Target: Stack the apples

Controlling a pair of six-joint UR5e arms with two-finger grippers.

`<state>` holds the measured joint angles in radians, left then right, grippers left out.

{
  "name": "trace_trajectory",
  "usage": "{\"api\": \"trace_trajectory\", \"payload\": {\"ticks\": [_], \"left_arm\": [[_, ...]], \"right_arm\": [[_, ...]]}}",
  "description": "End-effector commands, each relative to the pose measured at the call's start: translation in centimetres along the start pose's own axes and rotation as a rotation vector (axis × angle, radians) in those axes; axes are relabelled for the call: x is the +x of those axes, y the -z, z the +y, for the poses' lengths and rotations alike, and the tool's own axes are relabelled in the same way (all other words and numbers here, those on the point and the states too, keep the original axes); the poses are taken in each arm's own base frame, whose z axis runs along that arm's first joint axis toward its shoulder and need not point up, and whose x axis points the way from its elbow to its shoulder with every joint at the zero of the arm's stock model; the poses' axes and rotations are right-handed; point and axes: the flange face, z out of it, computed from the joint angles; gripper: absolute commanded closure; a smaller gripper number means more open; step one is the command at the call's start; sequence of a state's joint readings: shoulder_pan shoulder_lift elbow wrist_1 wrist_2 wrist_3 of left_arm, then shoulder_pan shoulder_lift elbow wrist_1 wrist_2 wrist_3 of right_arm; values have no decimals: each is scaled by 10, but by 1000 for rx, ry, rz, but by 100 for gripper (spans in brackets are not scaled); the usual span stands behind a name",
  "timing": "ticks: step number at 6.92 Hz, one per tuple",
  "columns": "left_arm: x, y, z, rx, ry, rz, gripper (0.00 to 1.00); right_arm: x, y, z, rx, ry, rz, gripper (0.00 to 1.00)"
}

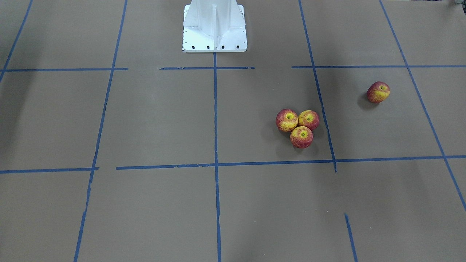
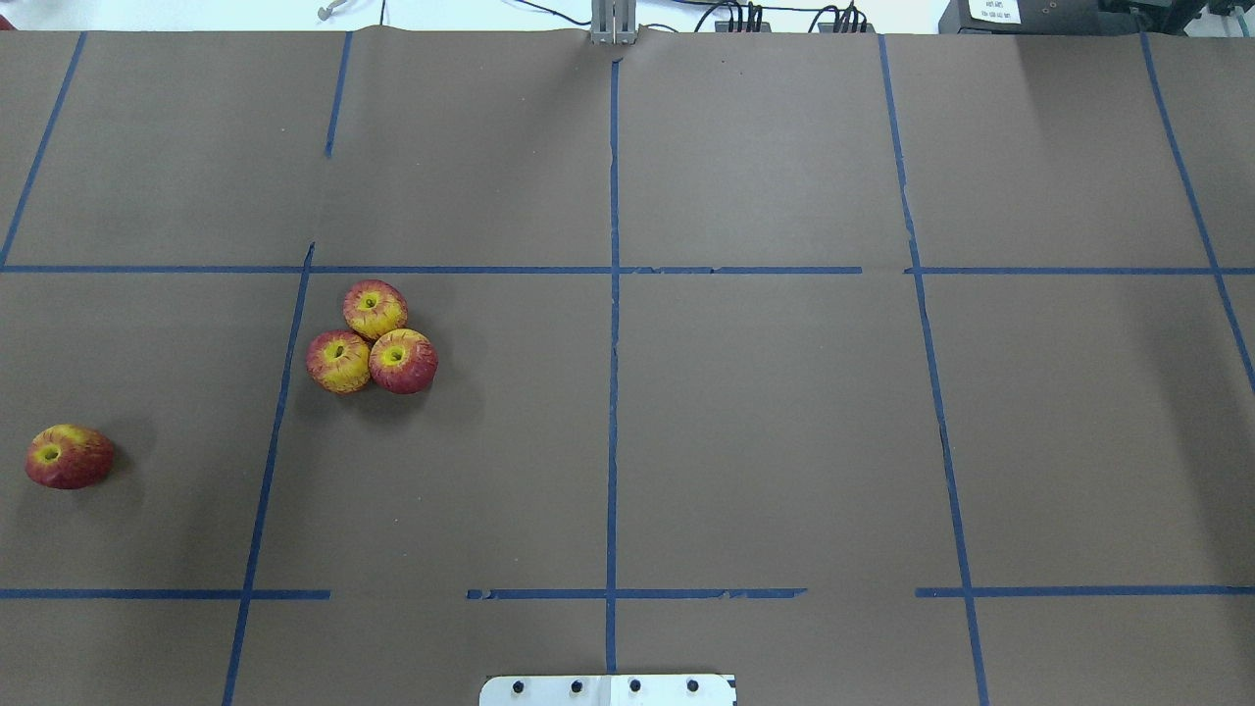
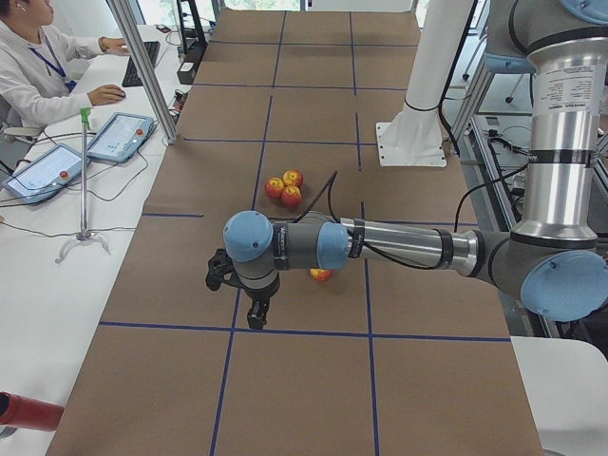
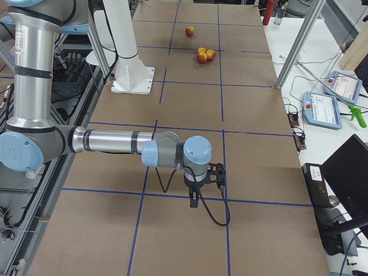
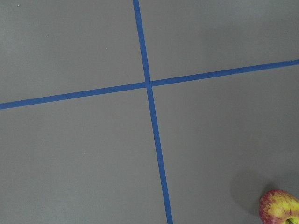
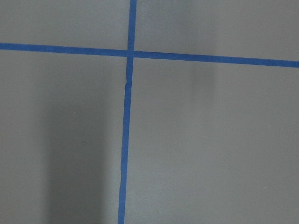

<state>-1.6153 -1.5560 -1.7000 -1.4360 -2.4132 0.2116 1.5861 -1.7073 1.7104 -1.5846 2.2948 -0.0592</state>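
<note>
Three apples (image 2: 371, 338) stand upright, touching in a triangle on the table's left half; they also show in the front view (image 1: 298, 127). A fourth apple (image 2: 69, 456) lies apart, tilted, near the left edge, and shows in the front view (image 1: 378, 91). It sits at the bottom right corner of the left wrist view (image 5: 280, 210). My left gripper (image 3: 256, 315) hangs over the table's left end, near that lone apple (image 3: 322, 275). My right gripper (image 4: 195, 201) hangs over the right end, far from all apples. I cannot tell whether either is open or shut.
Brown paper with blue tape grid lines (image 2: 613, 392) covers the table. The white robot base (image 1: 214, 27) stands at the near-robot edge. An operator (image 3: 38, 66) with tablets sits beside the table, and a metal post (image 3: 142, 66) stands at its edge.
</note>
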Motion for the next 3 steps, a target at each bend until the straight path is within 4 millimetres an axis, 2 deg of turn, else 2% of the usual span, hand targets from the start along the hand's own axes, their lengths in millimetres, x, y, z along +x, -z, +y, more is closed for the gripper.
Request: {"api": "trace_trajectory", "payload": {"ticks": [1, 3], "left_arm": [[6, 5, 2, 11, -44, -23, 0], [13, 14, 4, 19, -60, -59, 0]], "right_arm": [[0, 0, 0, 0, 1, 0, 0], [0, 0, 0, 0, 1, 0, 0]]}}
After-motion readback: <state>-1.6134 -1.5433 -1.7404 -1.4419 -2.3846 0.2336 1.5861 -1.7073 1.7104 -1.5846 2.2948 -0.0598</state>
